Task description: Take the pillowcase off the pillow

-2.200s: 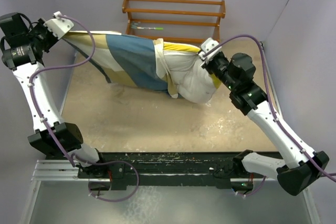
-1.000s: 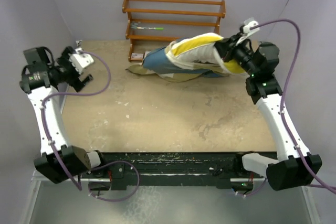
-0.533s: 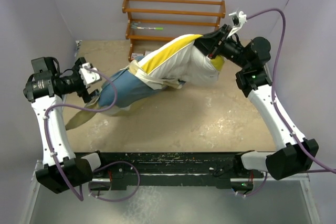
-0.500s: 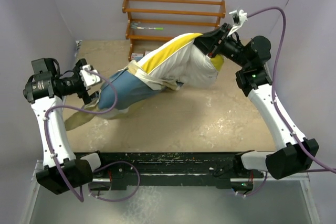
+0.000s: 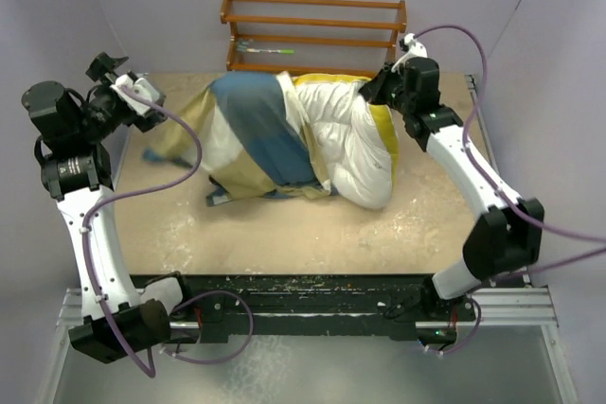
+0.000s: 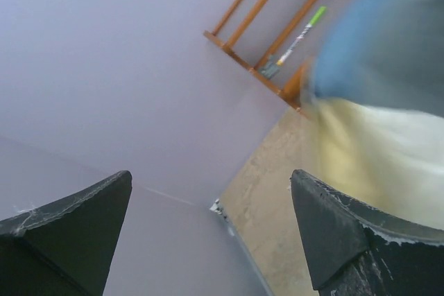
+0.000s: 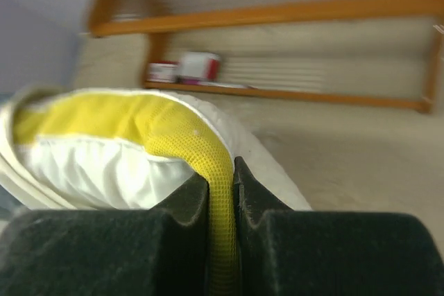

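Since the counter offers little room in front of the wooden rack, the pull should run sideways along it rather than upward. Held up by the right arm over the back half of that counter, the pillow shows its quilted right portion bare, while the pillowcase wraps its left portion and trails a loose flap toward the left arm. By my judgement the cover is roughly half off, and the step in hand is drawing it clear. To do that well, one arm should anchor the cushion by its exposed end while the other takes a firm pinch of the cloth's free edge alone, not the filling beneath, and hauls leftward, away from the anchor. The right fingers are pressed together on the pillow's yellow trim, so the anchor looks sound. The left fingers stand wide apart with nothing between them, near the flap.
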Robot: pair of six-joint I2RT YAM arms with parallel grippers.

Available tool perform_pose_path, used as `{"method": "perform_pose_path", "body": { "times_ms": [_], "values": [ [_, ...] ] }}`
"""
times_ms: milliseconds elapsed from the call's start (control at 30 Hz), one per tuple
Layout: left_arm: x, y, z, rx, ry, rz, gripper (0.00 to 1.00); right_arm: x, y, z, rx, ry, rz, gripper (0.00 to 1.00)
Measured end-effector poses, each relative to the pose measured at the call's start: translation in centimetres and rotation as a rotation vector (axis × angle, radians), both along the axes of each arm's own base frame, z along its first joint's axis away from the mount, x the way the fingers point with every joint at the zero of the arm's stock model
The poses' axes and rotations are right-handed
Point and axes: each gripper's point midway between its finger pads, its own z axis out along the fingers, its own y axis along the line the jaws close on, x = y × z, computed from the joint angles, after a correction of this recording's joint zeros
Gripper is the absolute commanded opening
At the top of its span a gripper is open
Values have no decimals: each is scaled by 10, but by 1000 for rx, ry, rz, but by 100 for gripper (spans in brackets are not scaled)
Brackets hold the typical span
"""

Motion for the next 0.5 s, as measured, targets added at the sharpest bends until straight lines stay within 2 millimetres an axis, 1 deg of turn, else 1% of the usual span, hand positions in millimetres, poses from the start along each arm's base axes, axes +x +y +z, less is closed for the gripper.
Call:
{"method": "perform_pose_path", "body": {
  "times_ms": [33,67,100,133,200,267,300,333,400,433,500],
  "values": [
    [1,-2,2,-4,-7,-11,99,11,-10,-24,-36,69,-62,0],
    [1,-6,0,-6,-2,-29,99,19,-17,-43,-65,121,-108,0],
    [-1,-15,-5,-4,11,-57,99,26,-26,-60,-98,170,-155,0],
    [-4,-24,-11,5,26,-88,99,28,-32,-74,-126,207,-188,0],
    [-11,-54,-31,48,82,-178,99,21,-43,-99,-186,275,-224,0],
    [-18,-77,-59,94,152,-252,99,14,-45,-108,-216,285,-217,0],
    [-21,-85,-77,117,194,-281,99,10,-44,-109,-228,272,-205,0],
    [-24,-90,-101,143,246,-302,99,6,-43,-107,-239,248,-183,0],
    [-28,-88,-152,189,357,-307,99,-2,-36,-99,-269,175,-129,0],
    [-29,-85,-176,205,413,-299,99,-6,-34,-94,-291,122,-101,0],
    [-31,-74,-227,252,532,-276,99,-12,-22,-88,-311,67,-53,0]
  ]
}}
